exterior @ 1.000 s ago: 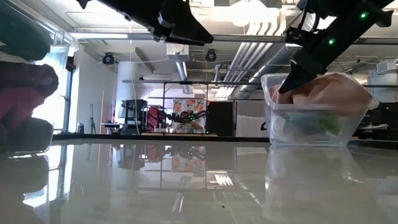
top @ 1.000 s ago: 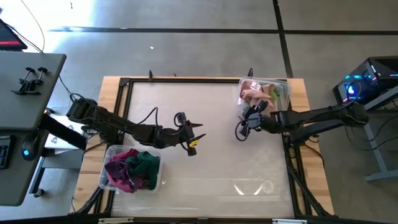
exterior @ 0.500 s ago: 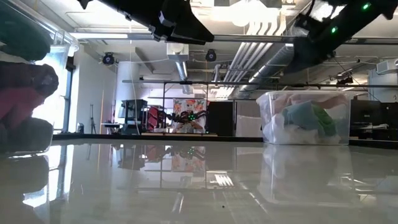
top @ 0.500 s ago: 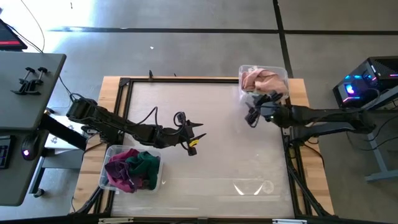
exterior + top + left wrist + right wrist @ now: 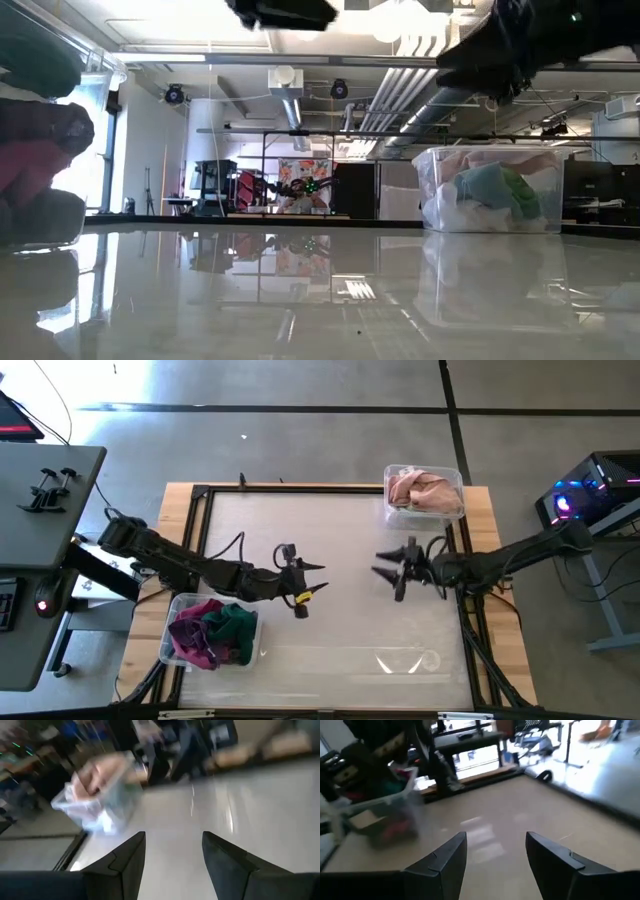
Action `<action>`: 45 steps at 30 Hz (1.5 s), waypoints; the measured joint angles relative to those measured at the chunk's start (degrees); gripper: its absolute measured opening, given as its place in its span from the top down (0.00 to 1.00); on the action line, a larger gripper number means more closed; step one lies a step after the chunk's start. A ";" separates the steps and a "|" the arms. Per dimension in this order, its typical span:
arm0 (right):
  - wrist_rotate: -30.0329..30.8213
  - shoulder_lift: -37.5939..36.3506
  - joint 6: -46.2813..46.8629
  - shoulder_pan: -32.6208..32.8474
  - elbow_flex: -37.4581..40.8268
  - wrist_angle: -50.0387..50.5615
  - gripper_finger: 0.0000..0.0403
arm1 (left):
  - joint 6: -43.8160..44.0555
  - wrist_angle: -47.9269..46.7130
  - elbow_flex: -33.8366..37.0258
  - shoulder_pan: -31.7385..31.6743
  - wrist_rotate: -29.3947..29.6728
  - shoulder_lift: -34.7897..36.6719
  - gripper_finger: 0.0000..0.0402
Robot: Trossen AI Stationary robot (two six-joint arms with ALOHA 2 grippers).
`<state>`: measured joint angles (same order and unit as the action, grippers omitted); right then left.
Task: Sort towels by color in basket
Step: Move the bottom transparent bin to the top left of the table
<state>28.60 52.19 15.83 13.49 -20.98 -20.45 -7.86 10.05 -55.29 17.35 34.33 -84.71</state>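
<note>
both arms reach inward; left gripper (image 5: 306, 582) and right gripper (image 5: 388, 569) fingers apart, empty

tabletop (image 5: 330, 550): glossy, pale, wood-edged with a black frame | grey side desk (image 5: 40, 530): left of the tabletop, black clamps on it | computer tower (image 5: 590, 495): right of the tabletop, blue lights glowing | floor (image 5: 300, 420): grey concrete

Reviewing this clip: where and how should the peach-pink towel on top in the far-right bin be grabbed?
Judging by its pose, pinch the peach-pink towel at a raised fold on its crown, coming straight down from above. It is inside the clear bin, about level with the rim, whose walls block any sideways approach. The open right gripper is nearest.
</note>
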 joint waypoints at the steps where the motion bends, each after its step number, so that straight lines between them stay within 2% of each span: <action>1: 0.02 1.46 1.94 0.79 0.84 -1.81 0.50 | 0.12 -7.23 -2.49 0.10 -0.24 0.64 0.54; 6: 0.07 8.86 9.35 3.92 3.07 -2.44 0.50 | 14.95 -50.02 -19.72 0.39 -0.89 0.55 0.54; 7: 0.24 10.17 10.33 4.44 3.15 -2.49 0.50 | 16.09 -57.32 -23.02 0.74 -2.68 0.17 0.54; 9: 1.32 13.05 11.58 5.29 3.15 -2.99 0.50 | 15.51 -69.57 -27.65 2.06 -10.17 -0.72 0.54; 12: 4.35 16.77 12.36 6.15 3.15 -5.39 0.50 | 17.66 -80.13 -30.20 4.62 -17.43 -1.01 0.54; 16: 6.57 20.94 12.17 6.51 3.13 -9.38 0.50 | 28.14 -89.44 -30.28 7.32 -19.16 -0.81 0.54; 19: 6.80 22.85 12.15 6.44 3.11 -12.07 0.50 | 35.33 -92.25 -29.07 8.30 -21.10 -0.72 0.56; 25: 6.30 24.01 11.14 6.44 3.11 -12.36 0.51 | 40.25 -93.00 -24.97 9.68 -28.52 -0.73 0.65; 27: 6.71 24.01 9.53 6.41 3.11 -12.70 0.51 | 40.89 -94.60 -24.13 10.16 -27.84 -0.74 0.67; 32: 7.99 23.99 7.17 6.39 3.09 -15.18 0.51 | 41.26 -94.71 -22.30 10.37 -21.80 -0.71 0.70; 45: 7.39 23.99 7.65 6.39 3.09 -15.45 0.51 | 38.77 -86.89 -16.17 8.33 -23.95 -0.72 0.70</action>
<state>35.99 76.18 23.49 19.88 -17.89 -35.90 30.91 -76.83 -71.46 25.68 10.38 -85.43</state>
